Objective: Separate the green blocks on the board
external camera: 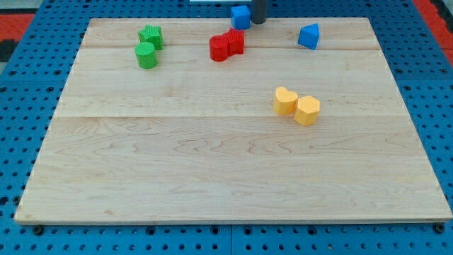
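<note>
Two green blocks sit touching near the view's top left of the wooden board (212, 163): a green star-shaped block (151, 36) and, just below it, a green cylinder (146, 55). My tip (259, 22) shows at the view's top edge, right beside a blue cube (241, 15) on its right side. The tip is far to the right of the green blocks, with the red blocks between.
Two red blocks (226, 45) sit pressed together below and left of the blue cube. A blue wedge-like block (308, 35) lies at the top right. Two yellow blocks (286, 100) (307, 110) touch each other right of centre. A blue pegboard (21, 106) surrounds the board.
</note>
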Robot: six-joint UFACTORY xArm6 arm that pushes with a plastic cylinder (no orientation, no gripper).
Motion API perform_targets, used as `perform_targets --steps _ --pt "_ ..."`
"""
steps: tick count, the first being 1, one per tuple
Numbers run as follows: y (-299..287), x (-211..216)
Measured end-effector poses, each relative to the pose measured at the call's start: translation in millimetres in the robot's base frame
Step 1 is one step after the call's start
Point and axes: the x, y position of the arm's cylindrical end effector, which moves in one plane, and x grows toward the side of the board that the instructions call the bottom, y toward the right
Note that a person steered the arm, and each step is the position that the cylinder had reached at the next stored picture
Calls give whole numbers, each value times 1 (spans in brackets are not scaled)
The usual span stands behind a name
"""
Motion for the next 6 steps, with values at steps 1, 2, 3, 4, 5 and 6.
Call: perform_targets --steps 1,2,3,4,5,6 --pt "-6 0" --pt "-25 4" --pt "-123 52" --pt "-191 35" --pt "-190 2" --pt "-183 -2"
